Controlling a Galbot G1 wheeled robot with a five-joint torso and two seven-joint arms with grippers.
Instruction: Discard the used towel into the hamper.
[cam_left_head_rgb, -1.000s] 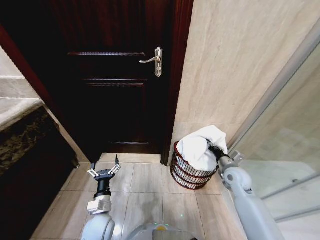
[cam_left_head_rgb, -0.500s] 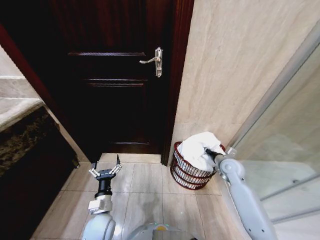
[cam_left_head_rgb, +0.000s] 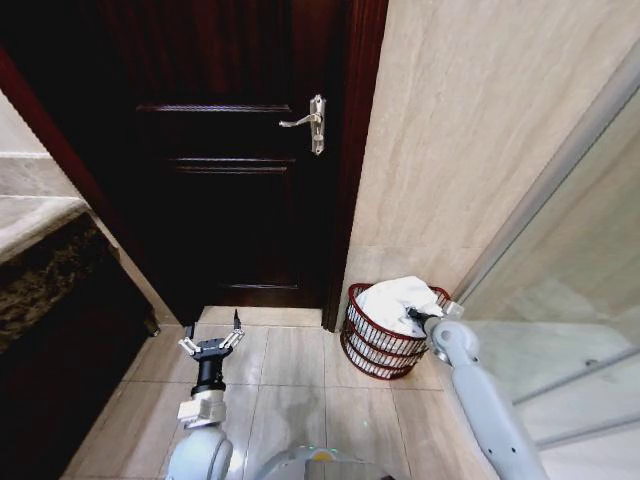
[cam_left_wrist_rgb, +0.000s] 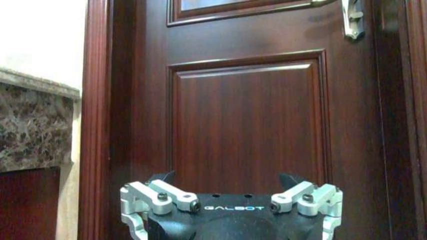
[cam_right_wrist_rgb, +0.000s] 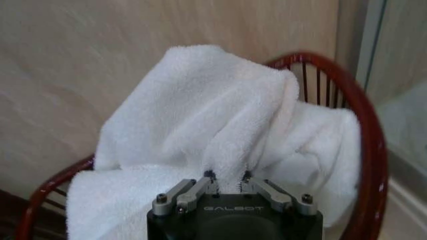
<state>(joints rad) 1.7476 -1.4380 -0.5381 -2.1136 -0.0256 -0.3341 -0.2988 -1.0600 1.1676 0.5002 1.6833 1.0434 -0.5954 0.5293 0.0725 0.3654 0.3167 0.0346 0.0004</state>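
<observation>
The white used towel (cam_left_head_rgb: 398, 301) lies bunched inside the reddish-brown wire hamper (cam_left_head_rgb: 372, 345), which stands on the floor by the tiled wall right of the door. My right gripper (cam_left_head_rgb: 413, 314) reaches into the hamper's mouth and is shut on a fold of the towel (cam_right_wrist_rgb: 207, 135); the hamper rim (cam_right_wrist_rgb: 363, 130) curves around it. My left gripper (cam_left_head_rgb: 211, 344) hangs open low over the floor tiles in front of the door, well left of the hamper, with nothing between its fingers (cam_left_wrist_rgb: 163, 192).
A dark wooden door (cam_left_head_rgb: 230, 170) with a metal handle (cam_left_head_rgb: 305, 122) faces me. A marble-topped counter (cam_left_head_rgb: 45, 260) runs along the left. Glass shower panels (cam_left_head_rgb: 570, 300) close off the right. Beige floor tiles (cam_left_head_rgb: 300, 380) lie between door and hamper.
My right gripper has sunk down with the towel, which went from heaped above the hamper's rim to sitting mostly inside it. The left arm stayed put.
</observation>
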